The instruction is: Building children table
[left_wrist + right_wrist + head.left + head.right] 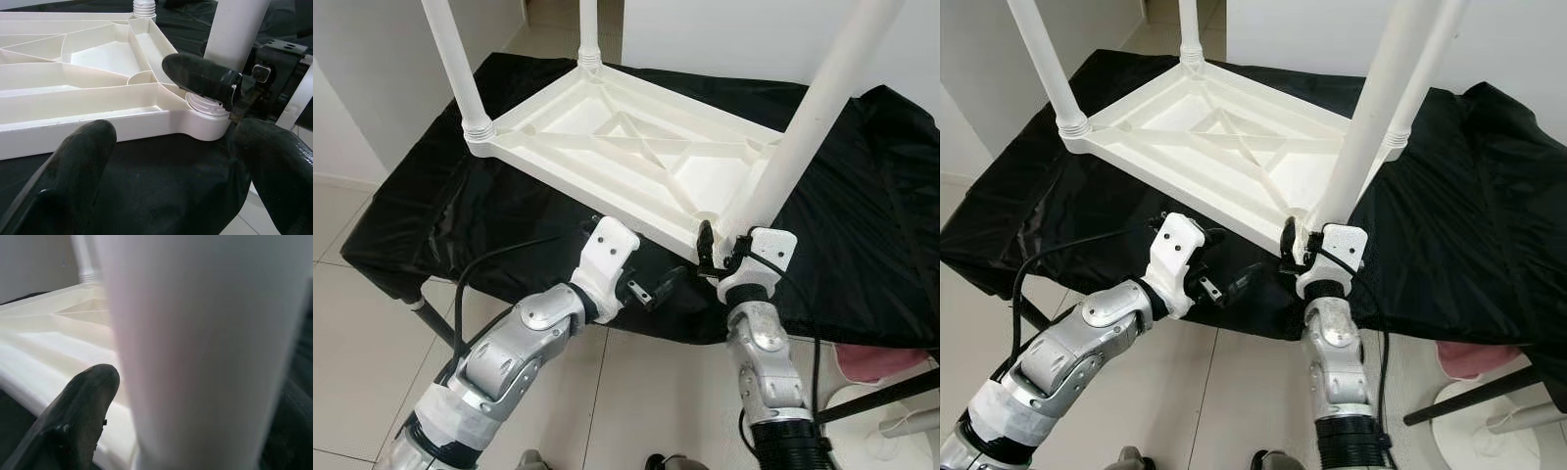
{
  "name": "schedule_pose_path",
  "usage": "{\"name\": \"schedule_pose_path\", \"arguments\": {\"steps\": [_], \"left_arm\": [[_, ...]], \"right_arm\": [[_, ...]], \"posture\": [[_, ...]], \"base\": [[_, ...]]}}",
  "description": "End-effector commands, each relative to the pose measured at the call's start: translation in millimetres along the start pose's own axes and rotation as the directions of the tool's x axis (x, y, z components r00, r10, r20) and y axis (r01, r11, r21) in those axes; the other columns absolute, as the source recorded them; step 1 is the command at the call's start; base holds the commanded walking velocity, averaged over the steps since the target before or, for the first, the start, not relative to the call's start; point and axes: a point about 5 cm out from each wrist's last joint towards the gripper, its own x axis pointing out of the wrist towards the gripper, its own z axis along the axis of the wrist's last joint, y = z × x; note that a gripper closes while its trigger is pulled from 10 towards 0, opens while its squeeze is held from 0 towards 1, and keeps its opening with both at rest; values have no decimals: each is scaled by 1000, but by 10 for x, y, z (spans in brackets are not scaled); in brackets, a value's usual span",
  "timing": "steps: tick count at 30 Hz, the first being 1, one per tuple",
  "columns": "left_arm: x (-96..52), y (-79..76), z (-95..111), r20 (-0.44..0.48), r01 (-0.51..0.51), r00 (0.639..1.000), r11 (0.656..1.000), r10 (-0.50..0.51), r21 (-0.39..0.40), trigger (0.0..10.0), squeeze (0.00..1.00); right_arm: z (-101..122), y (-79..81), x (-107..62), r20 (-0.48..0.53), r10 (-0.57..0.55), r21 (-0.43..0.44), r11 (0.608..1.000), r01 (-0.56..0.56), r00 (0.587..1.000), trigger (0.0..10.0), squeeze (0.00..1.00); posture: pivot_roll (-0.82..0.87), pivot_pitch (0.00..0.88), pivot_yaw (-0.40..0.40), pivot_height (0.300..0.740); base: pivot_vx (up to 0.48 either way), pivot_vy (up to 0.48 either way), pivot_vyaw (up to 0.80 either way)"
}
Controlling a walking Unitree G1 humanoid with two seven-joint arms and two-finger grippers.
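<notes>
The white plastic table top (636, 157) lies upside down on a black-covered table (460, 215). Two white legs (455, 64) stand screwed into its far corners. At the near right corner a third white leg (808, 122) stands in its socket, leaning slightly. My right gripper (724, 247) is open around the base of this leg (195, 347), just above the threaded collar (208, 104). My left gripper (651, 287) hangs open at the table's front edge, left of that corner, with nothing between its fingers (83, 161).
The black cloth (1489, 196) drapes over the table's edges. Tiled floor (352, 323) lies in front. A pink object (871, 360) and a white stand base (891, 431) sit at the lower right. A wall (372, 78) is on the left.
</notes>
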Motion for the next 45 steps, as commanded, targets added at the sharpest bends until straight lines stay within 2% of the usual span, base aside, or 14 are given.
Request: {"name": "schedule_pose_path", "arguments": {"steps": [1,7,9,14,15,17,18,19,20,21,31,32,44,45], "left_arm": [[-16,-85,-14,-7,144,990,990,-144,-3,10000,0],[-12,-85,-11,-7,147,989,989,-147,-3,10000,0],[-5,-86,-7,-8,151,988,988,-151,-3,10000,0],[0,-80,0,-6,151,988,988,-151,-2,10000,0],[1,-78,1,-6,151,988,989,-151,-2,10000,0],[1,-78,1,-6,151,988,989,-151,-2,10000,0],[2,-79,1,-6,151,988,989,-151,-1,10000,0],[1,-78,3,-6,151,988,988,-151,0,10000,0],[1,-78,3,-6,151,988,988,-151,0,10000,0],[1,-76,5,-7,151,989,989,-151,1,10000,0],[-2,-70,9,-8,150,989,989,-150,2,10000,0],[-2,-71,8,-9,152,988,988,-152,2,10000,0],[0,-82,3,-11,157,988,988,-157,1,10000,0],[-1,-84,1,-11,156,988,988,-156,0,10000,0]], "right_arm": [[-5,-29,32,-13,83,-2,997,-83,996,10000,0],[29,-82,97,-20,206,-32,978,-207,978,10000,0],[57,-153,181,-30,283,-42,958,-284,959,10000,0],[66,-201,255,-44,344,-47,937,-346,938,10000,0],[67,-209,268,-47,358,-64,930,-361,932,8745,0],[67,-209,268,-47,358,-64,930,-361,932,8745,0],[59,-209,277,-55,376,-62,923,-379,925,5255,0],[46,-213,283,-64,387,-59,919,-390,920,4549,0],[46,-213,283,-64,387,-59,919,-390,920,4549,0],[28,-211,279,-72,395,-46,916,-399,916,0,0],[-54,-221,226,-86,404,4,914,-405,911,0,0],[-57,-232,222,-87,388,6,921,-389,917,10000,0],[-24,-191,232,-76,242,24,970,-241,967,10000,0],[-32,-167,228,-86,193,22,981,-192,977,10000,0]], "posture": [[53,139,-14,740],[49,143,-9,740],[50,143,-6,740],[51,140,-5,740],[51,140,-5,740],[51,140,-5,740],[52,140,-5,740],[54,139,-6,740],[54,139,-6,740],[56,139,-5,740],[54,142,-4,740],[52,142,-2,740],[51,142,-5,740],[54,142,-9,740]], "base": [[0,0,0],[0,0,0],[0,0,0],[0,0,0],[0,0,0],[0,0,0],[0,0,0],[0,0,0],[0,0,0],[0,0,0],[0,0,0],[0,0,0],[0,0,0],[0,0,0]]}}
